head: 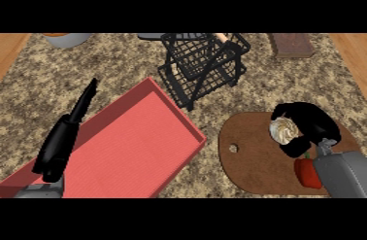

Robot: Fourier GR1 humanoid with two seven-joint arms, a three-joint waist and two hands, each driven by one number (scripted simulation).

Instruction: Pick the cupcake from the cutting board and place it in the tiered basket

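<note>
Right hand (307, 123) sits on the cutting board (247, 159) at near right, curled round the cupcake (284, 129). Fingers arch over the far side of it; the thumb side closes from the near side. The cupcake's pale swirled top shows between them, facing up. It appears to rest on the board, or just off it; I cannot tell which.

Step in hand, as I judge it: securing the cupcake for the lift.

Tiered basket (204, 64), black wire, stands at far centre, well apart from the board and to its left. A red tray (136, 142) lies at near left, between the board and the left hand (64, 137). That hand is held edge-on over the tray, fingers straight and pointing away, carrying nothing, resting.

A red vegetable (308, 172), probably a pepper, lies on the board just near the right hand, partly under the grey forearm.

To do it well:
- Lift straight up first, so the base leaves the board before any sideways travel.
- Keep the cupcake upright; the frosting is soft and would smear against the fingers.
- Travel far and left, staying high enough to pass over the basket's wire rim.
- Come down into a tier from above and let go only once the base is supported.
- Mind the forearm near the red vegetable on the way out.

Far edge: a grey bowl (66, 39) at left, a brown block (291, 44) at right.
</note>
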